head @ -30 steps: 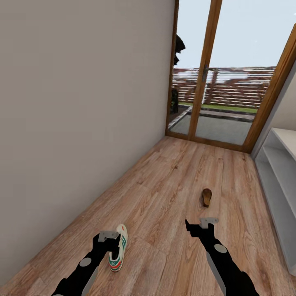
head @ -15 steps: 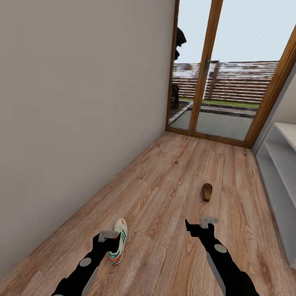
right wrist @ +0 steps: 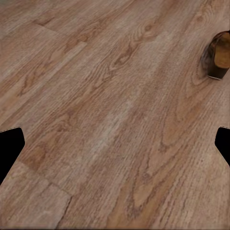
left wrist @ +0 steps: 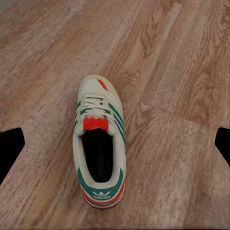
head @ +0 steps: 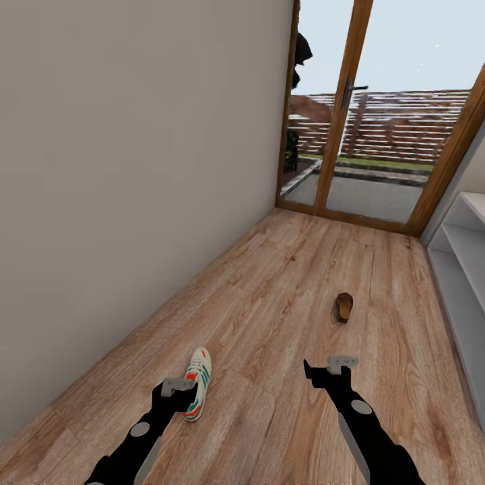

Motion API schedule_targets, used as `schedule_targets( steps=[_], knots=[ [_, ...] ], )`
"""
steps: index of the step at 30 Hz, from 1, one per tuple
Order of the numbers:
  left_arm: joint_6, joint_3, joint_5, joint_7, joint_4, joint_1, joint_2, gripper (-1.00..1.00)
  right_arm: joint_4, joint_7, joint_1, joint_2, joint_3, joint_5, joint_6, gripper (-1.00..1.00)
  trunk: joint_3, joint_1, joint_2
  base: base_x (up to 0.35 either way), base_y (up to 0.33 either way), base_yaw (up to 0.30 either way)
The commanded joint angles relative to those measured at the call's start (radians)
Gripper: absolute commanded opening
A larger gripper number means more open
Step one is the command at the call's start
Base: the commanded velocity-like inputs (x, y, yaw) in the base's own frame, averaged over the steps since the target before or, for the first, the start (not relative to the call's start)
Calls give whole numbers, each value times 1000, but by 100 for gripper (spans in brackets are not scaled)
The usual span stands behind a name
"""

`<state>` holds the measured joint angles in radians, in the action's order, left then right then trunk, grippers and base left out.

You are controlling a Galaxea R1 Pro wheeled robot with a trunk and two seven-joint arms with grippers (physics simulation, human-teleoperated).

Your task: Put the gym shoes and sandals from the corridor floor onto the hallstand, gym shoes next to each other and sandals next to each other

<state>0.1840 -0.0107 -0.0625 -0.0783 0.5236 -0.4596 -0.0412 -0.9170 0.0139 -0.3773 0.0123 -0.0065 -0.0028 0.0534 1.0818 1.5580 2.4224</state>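
Compared with the earlier head views, the whole scene has shifted: the glass door and the brown sandal sit farther right and higher, and the gym shoe lies higher relative to the arm tips, consistent with camera motion; both arms occupy the same places in the picture. Counted: one gym shoe, one sandal, two arms. The gym shoe lies upright on the corridor floor near the beige wall, just ahead of the left gripper, which partly covers its heel; the left wrist view shows the shoe whole between widely spread fingertips. The right gripper hovers over bare planks, its fingers likewise spread wide and empty; the sandal is cut off at the edge of that view. The hallstand is cropped by the right border, only its grey shelves showing.
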Motion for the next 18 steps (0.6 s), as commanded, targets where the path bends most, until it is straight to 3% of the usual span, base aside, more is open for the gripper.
schedule_targets(
  steps=[1,11,18],
  knots=[
    [4,-2,-6,-1,-1,-1,0,100,-2,1,0,0,-1,0,6,100,6,4,8,0,0,85],
    [4,-2,-6,-1,-1,-1,0,100,-2,1,0,0,-1,0,6,100,53,42,78,0,0,100],
    [3,-2,-6,-1,-1,-1,0,100,-2,1,0,0,-1,0,6,100,92,45,79,0,0,117]
  ],
)
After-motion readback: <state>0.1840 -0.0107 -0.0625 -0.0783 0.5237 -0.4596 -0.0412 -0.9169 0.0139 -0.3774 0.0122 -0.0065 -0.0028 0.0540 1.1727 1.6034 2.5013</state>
